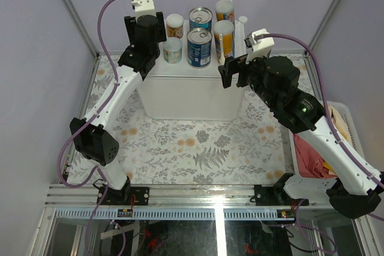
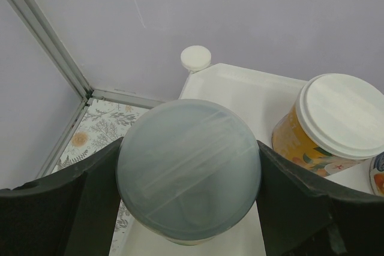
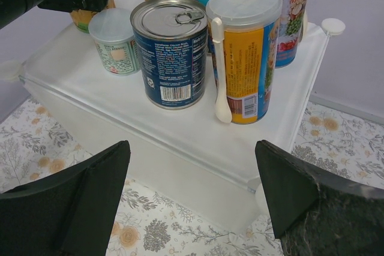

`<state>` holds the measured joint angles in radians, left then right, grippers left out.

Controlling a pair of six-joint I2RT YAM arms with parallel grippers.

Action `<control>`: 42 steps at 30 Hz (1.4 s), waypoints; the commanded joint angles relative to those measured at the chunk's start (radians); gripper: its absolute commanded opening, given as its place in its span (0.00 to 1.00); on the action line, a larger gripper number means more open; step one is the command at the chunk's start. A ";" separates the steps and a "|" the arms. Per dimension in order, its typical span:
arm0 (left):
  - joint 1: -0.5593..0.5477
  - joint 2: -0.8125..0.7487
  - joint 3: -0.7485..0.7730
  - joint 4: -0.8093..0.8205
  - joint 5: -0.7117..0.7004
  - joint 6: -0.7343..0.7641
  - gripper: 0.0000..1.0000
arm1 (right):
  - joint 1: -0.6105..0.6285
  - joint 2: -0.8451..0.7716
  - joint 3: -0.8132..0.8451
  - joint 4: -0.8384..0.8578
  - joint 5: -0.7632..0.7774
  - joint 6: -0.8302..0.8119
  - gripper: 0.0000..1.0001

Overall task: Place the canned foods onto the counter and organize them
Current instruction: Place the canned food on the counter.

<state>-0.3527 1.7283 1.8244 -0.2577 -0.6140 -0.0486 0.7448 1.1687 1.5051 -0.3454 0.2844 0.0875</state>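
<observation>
Left end effector [image 2: 189, 178] grips pale-lidded can [image 2: 189, 160], upright, axis vertical, at counter [image 2: 240, 88]; right end effector [image 3: 192, 199] wide.

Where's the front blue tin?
The blue tin stands mid front row on the counter, top view, between the short green can, left, and a tall yellow can, right.

The counter [image 1: 192, 100] is finished in plain white, as is its corner knob [image 2: 195, 58]. A dark blue label is carried by the front can [image 3: 171, 67], beneath a bare metal top. The tall can [image 3: 249, 58] is wrapped in yellow-orange with a blue stripe. Pale green print is shown on the short can [image 3: 114, 46]. The grey-lidded can [image 2: 189, 169] is topped in translucent grey. The table cloth [image 1: 198, 148] is printed with grey leaves and orange flowers. The cables [image 1: 100, 22] are coloured purple.
</observation>
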 commanded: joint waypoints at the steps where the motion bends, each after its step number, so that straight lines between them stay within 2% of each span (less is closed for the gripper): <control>1: 0.006 -0.031 -0.019 0.074 -0.023 -0.005 0.47 | -0.011 0.003 0.009 0.066 -0.018 0.010 0.92; 8: 0.006 -0.044 -0.027 0.074 0.006 -0.028 0.66 | -0.014 0.006 0.009 0.065 -0.021 0.012 0.92; 16: 0.004 -0.058 -0.038 0.072 0.020 -0.052 0.81 | -0.013 0.006 0.009 0.066 -0.025 0.014 0.92; 31: 0.001 -0.076 -0.034 0.075 0.027 -0.063 0.87 | -0.015 0.006 0.007 0.068 -0.033 0.021 0.92; 34: -0.002 -0.077 -0.025 0.076 0.027 -0.061 0.90 | -0.017 0.006 0.006 0.068 -0.033 0.022 0.92; 36: -0.002 -0.077 -0.020 0.076 0.027 -0.059 0.98 | -0.016 0.006 0.005 0.068 -0.033 0.022 0.92; 42: -0.006 -0.088 -0.025 0.081 0.023 -0.060 0.98 | -0.016 0.006 0.007 0.067 -0.035 0.023 0.92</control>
<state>-0.3561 1.6817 1.7817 -0.2398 -0.5716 -0.1013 0.7383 1.1782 1.5040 -0.3450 0.2672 0.1055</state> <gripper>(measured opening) 0.979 0.923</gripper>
